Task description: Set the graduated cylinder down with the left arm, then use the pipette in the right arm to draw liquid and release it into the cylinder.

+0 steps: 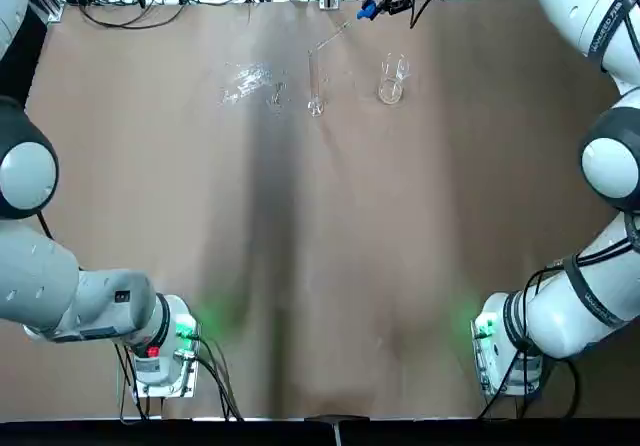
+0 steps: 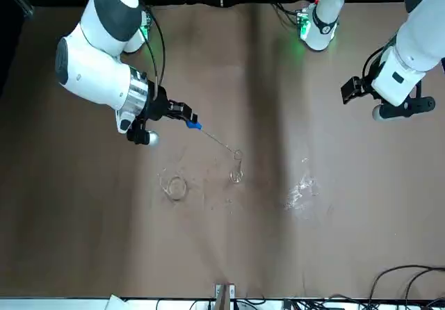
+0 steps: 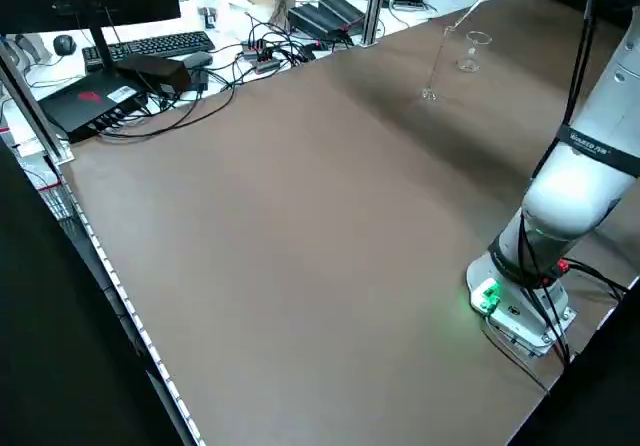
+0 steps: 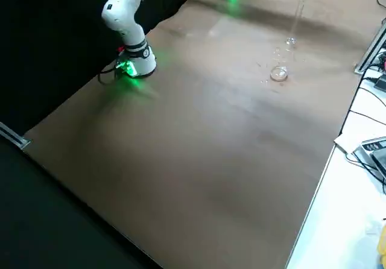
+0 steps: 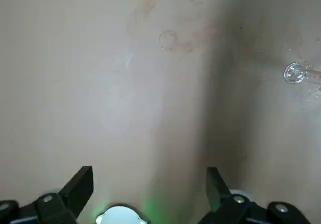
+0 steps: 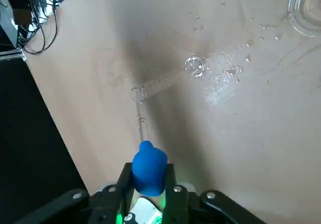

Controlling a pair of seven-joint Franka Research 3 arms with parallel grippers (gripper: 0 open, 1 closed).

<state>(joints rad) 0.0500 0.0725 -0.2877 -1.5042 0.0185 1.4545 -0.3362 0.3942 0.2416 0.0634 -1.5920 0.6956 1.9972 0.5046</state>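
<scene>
Slender clear graduated cylinder (image 2: pixel 237 165) upright, blue-bulbed pipette (image 2: pixel 208 135) above

Setting: robotics lab bench. Two white-and-grey arms bolted to a brown surface (image 1: pixel 330 286), bases lit green. Glassware on it: graduated cylinder (image 1: pixel 314 86), beaker (image 1: pixel 391 80), pipette (image 2: pixel 212 137) with blue bulb. Beyond the far edge: keyboard (image 3: pixel 150 46), mouse (image 3: pixel 65 42), monitor stand, black electronics boxes (image 3: pixel 95 101), tangled cables (image 3: pixel 250 51). Black curtain behind the arms.
</scene>
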